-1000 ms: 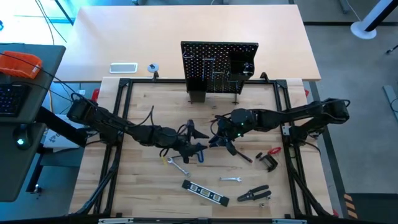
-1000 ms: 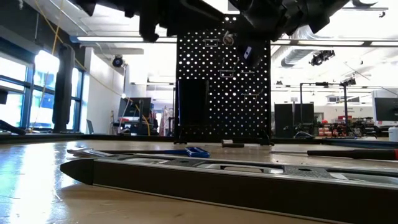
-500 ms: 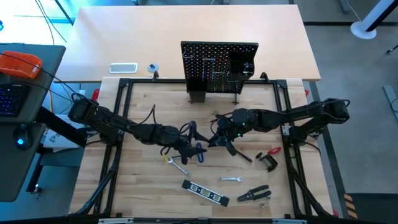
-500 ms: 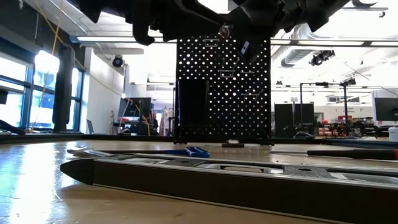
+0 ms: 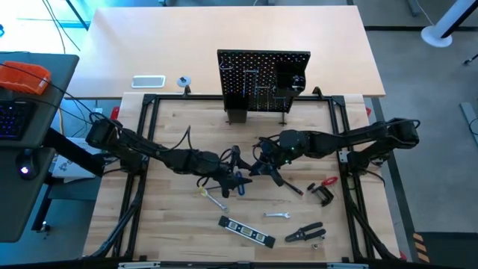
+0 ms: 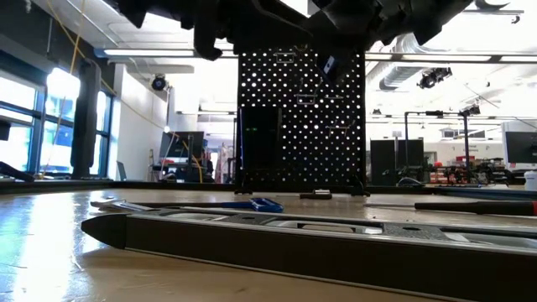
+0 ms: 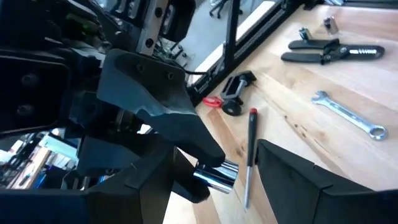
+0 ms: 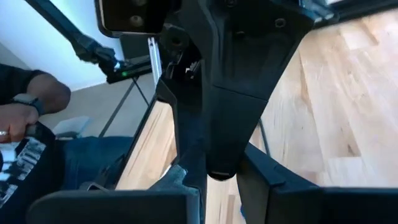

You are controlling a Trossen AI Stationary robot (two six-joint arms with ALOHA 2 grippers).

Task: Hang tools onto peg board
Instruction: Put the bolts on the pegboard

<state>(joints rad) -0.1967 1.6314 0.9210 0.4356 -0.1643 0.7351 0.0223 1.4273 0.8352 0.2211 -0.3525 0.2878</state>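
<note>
left arm: dark, near-black jointed links with rounded joint housings; a thin black cable loops loosely along its forearm; ends in a two-finger gripper of matte black, angular moulded plastic.
right arm: same dark finish, bulky rounded shoulder joint, slimmer forearm; a small green indicator light glows near its wrist.
right gripper, seen from the left wrist: broad, faceted black fingers with smooth flat faces and bevelled edges.
left gripper's fingers: black, wedge-shaped, matte.
arm mounts: black metal frame rails on both sides.
</note>
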